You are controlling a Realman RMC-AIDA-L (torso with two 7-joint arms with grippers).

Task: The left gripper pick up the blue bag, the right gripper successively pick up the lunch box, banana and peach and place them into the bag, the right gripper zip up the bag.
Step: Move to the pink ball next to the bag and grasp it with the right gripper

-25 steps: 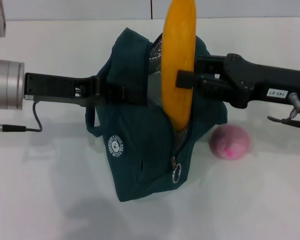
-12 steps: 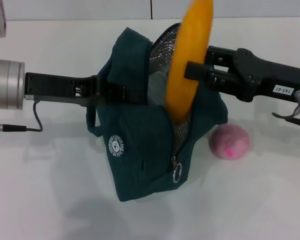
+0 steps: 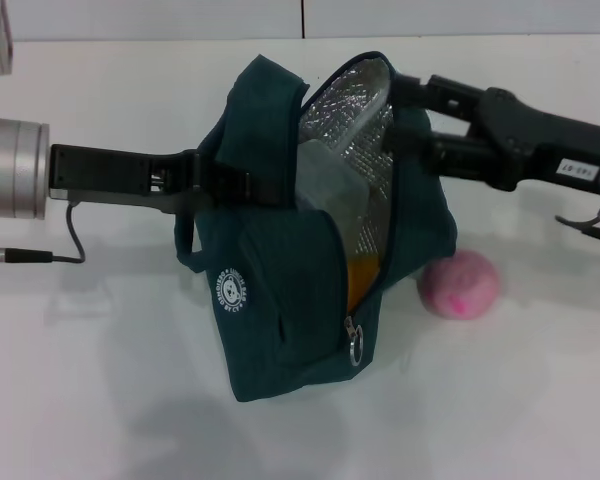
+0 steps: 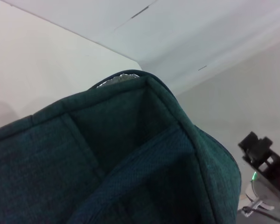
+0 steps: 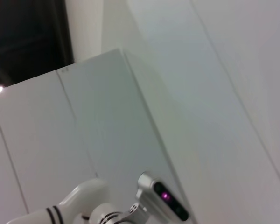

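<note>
The left gripper [image 3: 215, 185] grips the bag [image 3: 280, 330]. The right gripper is well open; I cannot tell whether it is still opening. Retreating, it could snag the rim.

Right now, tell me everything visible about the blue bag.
The blue bag is dark teal fabric with silver foil lining, a round white logo and a metal ring zipper pull. It stands on the white table, unzipped and gaping. The left gripper holds its top edge; the right gripper is at the opening. Inside show the lunch box and a sliver of the banana. The peach lies just beside it.
</note>
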